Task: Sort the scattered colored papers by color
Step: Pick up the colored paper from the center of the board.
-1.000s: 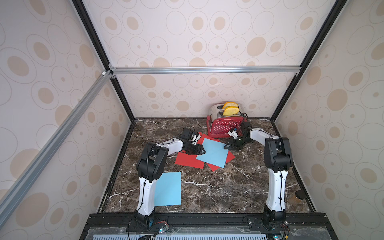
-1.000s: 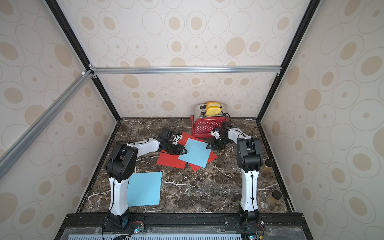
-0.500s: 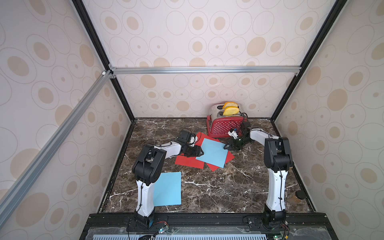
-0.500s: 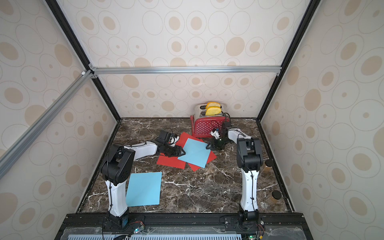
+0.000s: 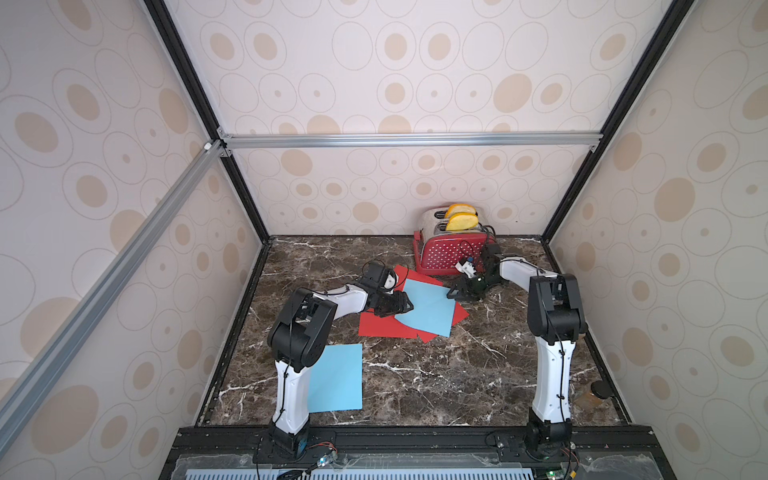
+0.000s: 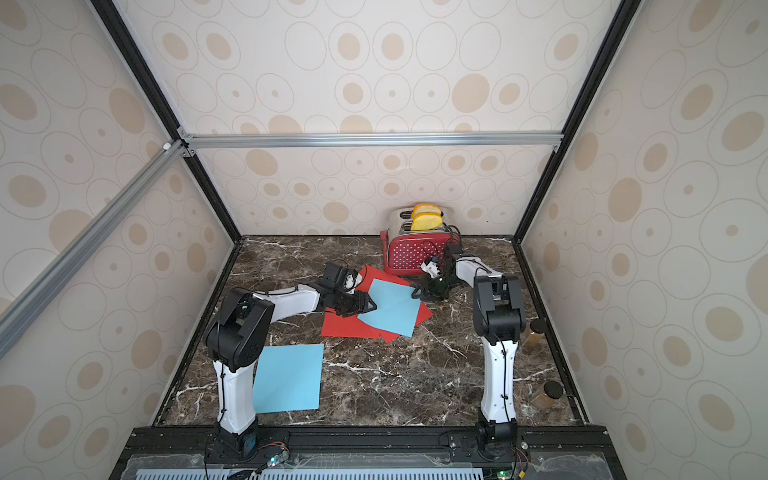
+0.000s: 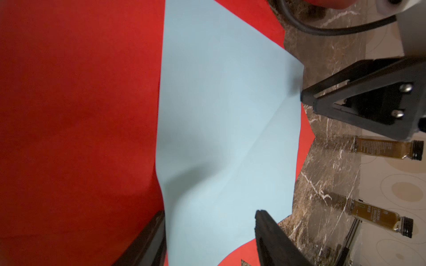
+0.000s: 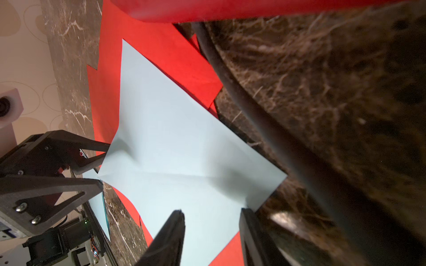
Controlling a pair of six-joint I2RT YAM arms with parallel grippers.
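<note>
Left end effector [image 5: 409,307] reached blue paper [image 5: 430,309], released; right [image 5: 451,295] released too. Bottle [image 7: 374,213]: "GROUND CINNAMON".

Both top views: high above my bases, angled down, far, whole table [image 5: 415,374]. My wrist cams: close, low, facing each other across the middle blue sheet [image 7: 219,115]; all four share it.

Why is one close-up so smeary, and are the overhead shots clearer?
Right wrist view: the dark marble tabletop and black cable near the lens are out of focus, the light blue paper sheet sharper. Left wrist view: soft grey shadow lies where that sheet buckles. Both top views: evenly lit, sharp, patterned walls splayed by the wide lens.
</note>
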